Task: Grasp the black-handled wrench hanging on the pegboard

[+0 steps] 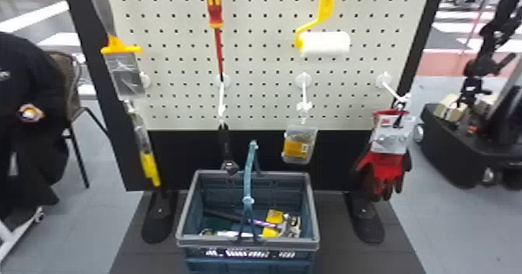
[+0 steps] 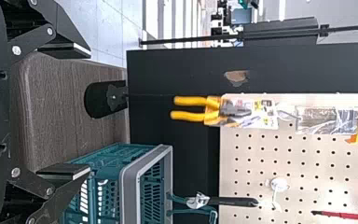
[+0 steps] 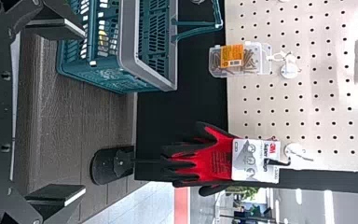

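Left hand (image 2: 70,111) is part open and right hand (image 3: 60,111) is gaping wide, both gripping nothing. Wrench (image 1: 226,149) is hanging at lower edge of pegboard (image 1: 264,98), just above rear rim of basket (image 1: 247,241). Risk: a reaching hand clipping the basket handle (image 1: 248,172) alongside, setting wrench swinging.

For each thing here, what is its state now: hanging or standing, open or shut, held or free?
black-handled wrench: hanging on the pegboard, not held.
left gripper: fingers open, empty.
right gripper: fingers open, empty.
basket: standing, handle upright, not empty.
red gloves: hanging, free.
screw pack: hanging, closed.
paint roller: hanging, free.
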Tool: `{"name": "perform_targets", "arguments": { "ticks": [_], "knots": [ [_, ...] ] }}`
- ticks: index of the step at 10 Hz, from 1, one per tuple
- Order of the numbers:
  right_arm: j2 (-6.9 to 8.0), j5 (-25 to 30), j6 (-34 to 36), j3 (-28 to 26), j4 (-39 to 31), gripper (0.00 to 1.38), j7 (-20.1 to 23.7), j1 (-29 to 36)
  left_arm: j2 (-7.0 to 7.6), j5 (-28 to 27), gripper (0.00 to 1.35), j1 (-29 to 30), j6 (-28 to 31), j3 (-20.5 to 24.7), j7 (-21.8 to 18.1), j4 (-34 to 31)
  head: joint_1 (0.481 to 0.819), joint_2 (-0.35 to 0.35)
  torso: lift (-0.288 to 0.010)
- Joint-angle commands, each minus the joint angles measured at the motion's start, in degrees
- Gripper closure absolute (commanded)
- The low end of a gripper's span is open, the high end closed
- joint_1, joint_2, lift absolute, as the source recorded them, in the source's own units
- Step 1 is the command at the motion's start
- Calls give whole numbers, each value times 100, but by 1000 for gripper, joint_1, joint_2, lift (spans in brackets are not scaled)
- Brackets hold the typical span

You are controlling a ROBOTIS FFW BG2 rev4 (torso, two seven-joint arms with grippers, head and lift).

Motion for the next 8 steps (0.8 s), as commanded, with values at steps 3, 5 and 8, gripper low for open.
{"name": "perform_targets", "arguments": {
  "ticks": [3, 5, 8],
  "knots": [
    [0, -17, -8, 0, 14, 133, 0, -1, -50, 1, 407, -4, -60, 10, 32, 0, 549, 0, -100],
    [0, -17, 1, 0, 14, 133, 0, 11, -50, 1, 406, -4, -104, 10, 58, 0, 549, 0, -100],
    [0, -34, 1, 0, 42, 133, 0, 11, -50, 151, 398, -263, 257, -122, -109, 0, 549, 0, -100]
  ]
}}
